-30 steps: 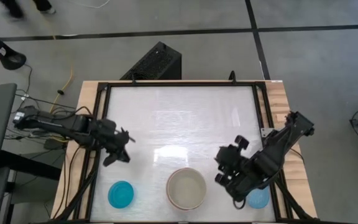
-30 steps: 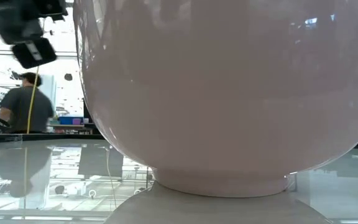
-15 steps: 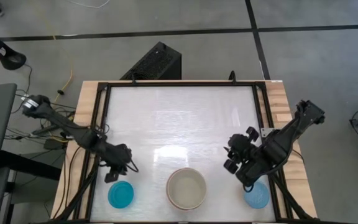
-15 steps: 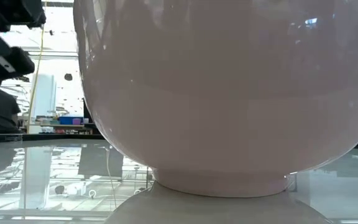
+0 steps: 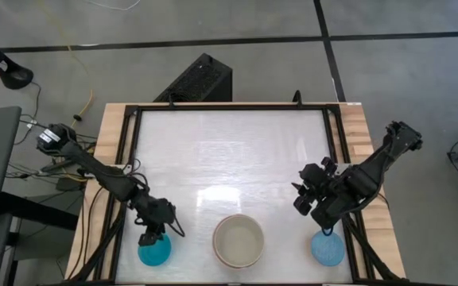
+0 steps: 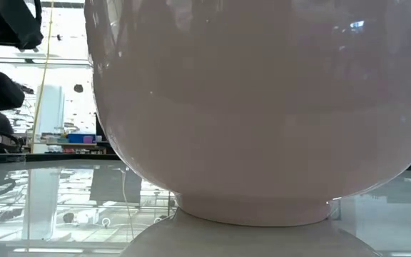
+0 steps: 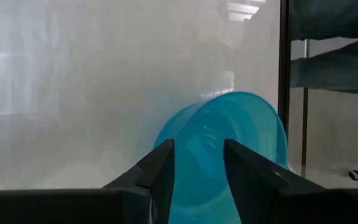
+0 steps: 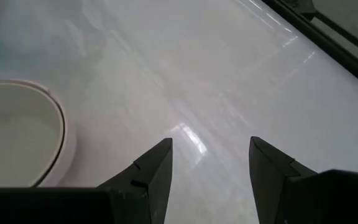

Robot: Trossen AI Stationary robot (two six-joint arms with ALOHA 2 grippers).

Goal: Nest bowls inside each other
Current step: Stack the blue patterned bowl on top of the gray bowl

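Observation:
A teal-blue bowl [image 5: 155, 251] sits on its base at the table's near left. My left gripper [image 5: 152, 233] is open above the bowl's far side; in the left wrist view the bowl [image 7: 229, 149] shows between and beyond its fingers [image 7: 197, 167]. The large cream-white bowl [image 5: 238, 241] stands at the near middle and fills the low view [image 6: 262, 107]. A light blue bowl [image 5: 327, 248] lies at the near right. My right gripper [image 5: 303, 196] hangs open over bare table [image 8: 209, 163], on the far side of the light blue bowl.
A black frame [image 5: 229, 107] borders the white table top, with wooden strips [image 5: 110, 135] outside it. The far half of the table [image 5: 229, 151] is bare. Part of my left arm [image 6: 6, 28] shows at the low view's upper left.
My left gripper has swung toward the table's near edge and down, from mid-left of the table to just over the teal-blue bowl. My right gripper has drawn back toward the far and right edges, uncovering the light blue bowl. The bowls have stayed put.

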